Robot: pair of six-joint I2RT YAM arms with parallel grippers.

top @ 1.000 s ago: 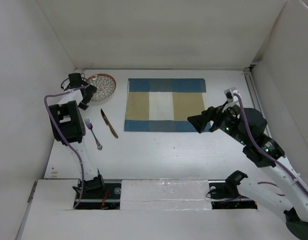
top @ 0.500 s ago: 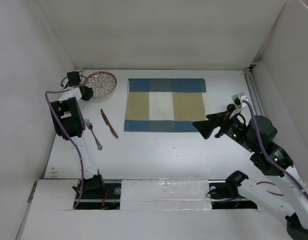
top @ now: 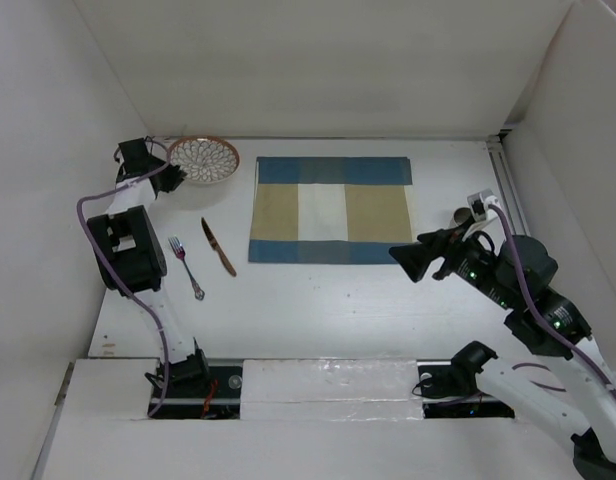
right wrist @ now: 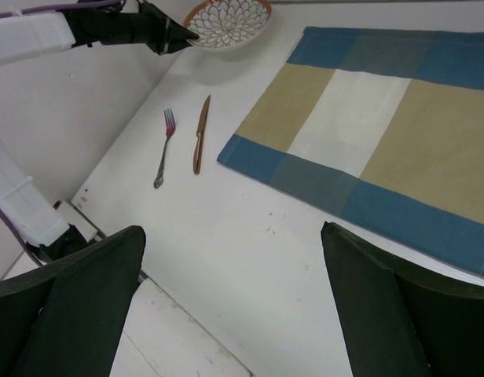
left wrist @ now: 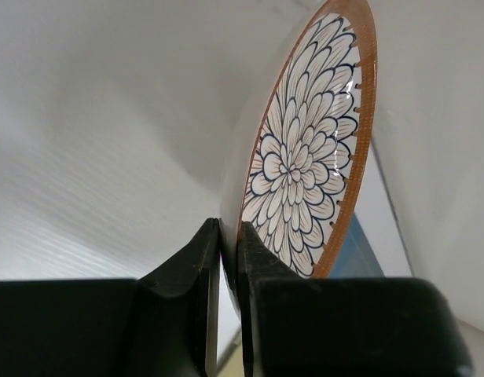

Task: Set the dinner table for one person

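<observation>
A floral plate (top: 205, 158) with an orange rim is held tilted above the white dinner table (top: 328, 300) at its far left. My left gripper (top: 172, 172) is shut on the plate's rim; the left wrist view shows the plate (left wrist: 305, 157) edge-on between the fingers (left wrist: 262, 267). A fork (top: 186, 267) and a brown knife (top: 218, 247) lie left of the blue-and-tan placemat (top: 331, 209). My right gripper (top: 406, 258) is open and empty, hovering off the placemat's near right corner. The right wrist view shows the placemat (right wrist: 368, 133), knife (right wrist: 200, 135), fork (right wrist: 164, 148) and plate (right wrist: 228, 21).
White wall panels close in the table on the left, back and right. A small brownish object (top: 458, 214) sits on the table right of the placemat, behind the right arm. The arm bases stand at the near edge.
My left gripper took hold of the plate and lifted it up and back toward the far left corner. My right arm barely moved.
</observation>
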